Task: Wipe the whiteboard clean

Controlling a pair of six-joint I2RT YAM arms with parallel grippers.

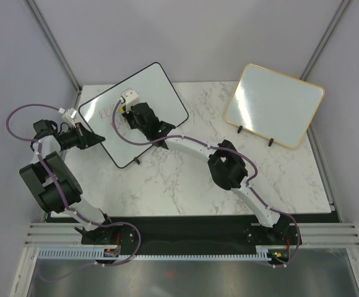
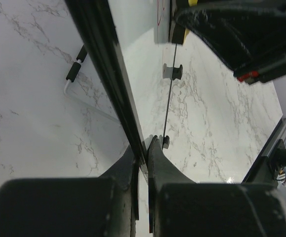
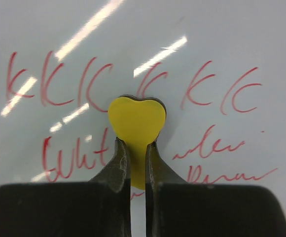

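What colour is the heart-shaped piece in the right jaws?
Yellow; the piece shows best in the right wrist view.

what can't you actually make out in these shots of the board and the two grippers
Top view: the red writing on the whiteboard is too small to read.
Right wrist: the right gripper and yellow eraser hide the lower words.
Left wrist: the left gripper grips the whiteboard edge-on, so its face barely shows.

Our left arm (image 1: 51,180) folds back at the elbow, and our left gripper (image 2: 143,160) points right, jaws pinched on the whiteboard (image 1: 161,86) edge. Our right arm (image 1: 229,168) stretches diagonally leftward, wrist nearly level. Our right gripper (image 3: 137,148) clamps a yellow eraser (image 3: 136,118) between its fingers.
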